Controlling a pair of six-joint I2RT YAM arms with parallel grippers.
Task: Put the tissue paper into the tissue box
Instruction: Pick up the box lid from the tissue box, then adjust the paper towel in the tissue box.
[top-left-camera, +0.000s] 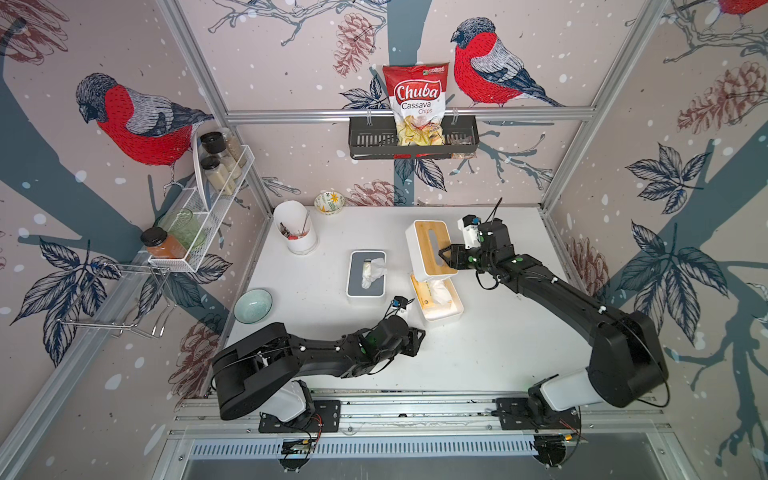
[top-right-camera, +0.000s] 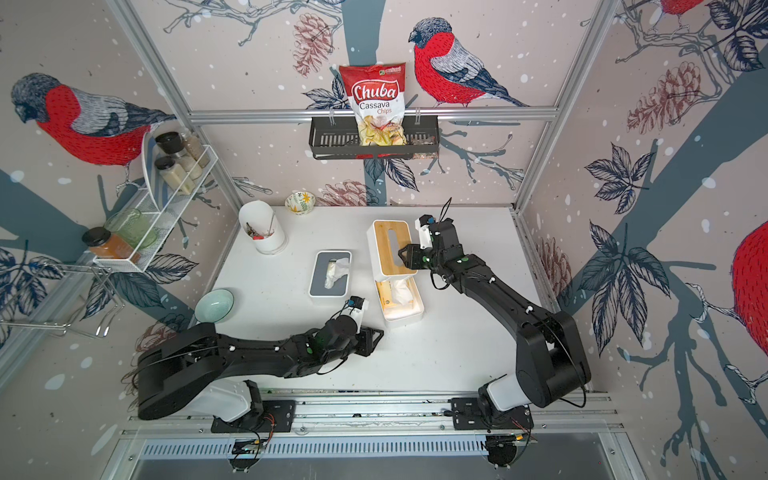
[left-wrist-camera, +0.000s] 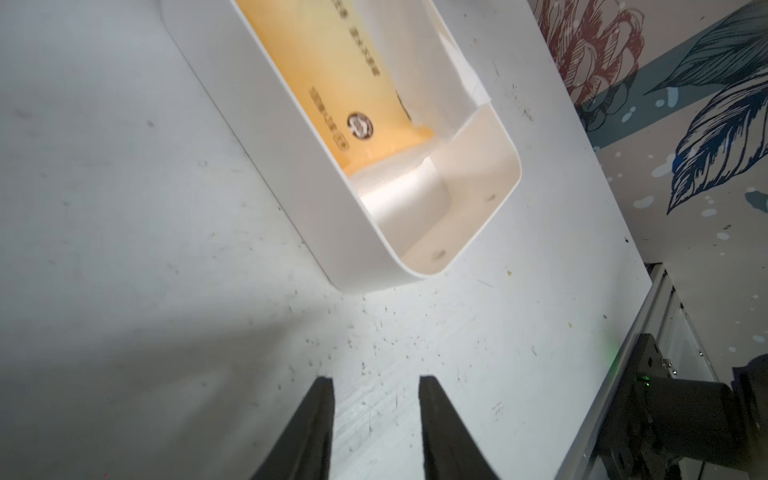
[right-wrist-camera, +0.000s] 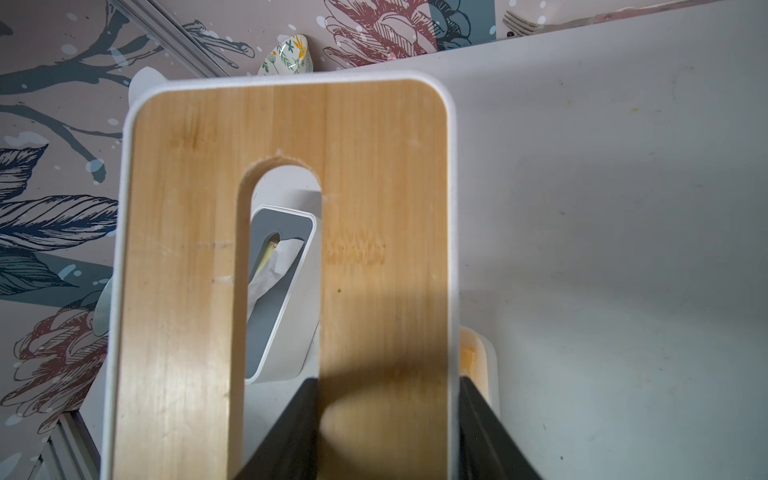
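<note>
The tissue box's white base (top-left-camera: 444, 316) (top-right-camera: 405, 316) lies open on the table, and the yellow tissue paper pack (top-left-camera: 434, 295) (top-right-camera: 395, 296) (left-wrist-camera: 328, 62) sits inside it with white tissue showing on top. The box's white cover with a wooden top (top-left-camera: 430, 245) (top-right-camera: 390, 245) (right-wrist-camera: 187, 249) hangs tilted above the base's far end. My right gripper (top-left-camera: 446, 254) (top-right-camera: 405, 255) (right-wrist-camera: 387, 379) is shut on the cover, one finger through its slot and one on the outer edge. My left gripper (top-left-camera: 417, 338) (left-wrist-camera: 376, 378) is open and empty, low over the table just short of the base's near end.
A grey-topped tissue box (top-left-camera: 366, 286) with tissue sticking out lies left of the base. A white utensil holder (top-left-camera: 297, 237), a green bowl (top-left-camera: 252, 306) and a small floral bowl (top-left-camera: 329, 202) stand along the table's left and back. A chips bag (top-left-camera: 417, 104) hangs in a wall rack.
</note>
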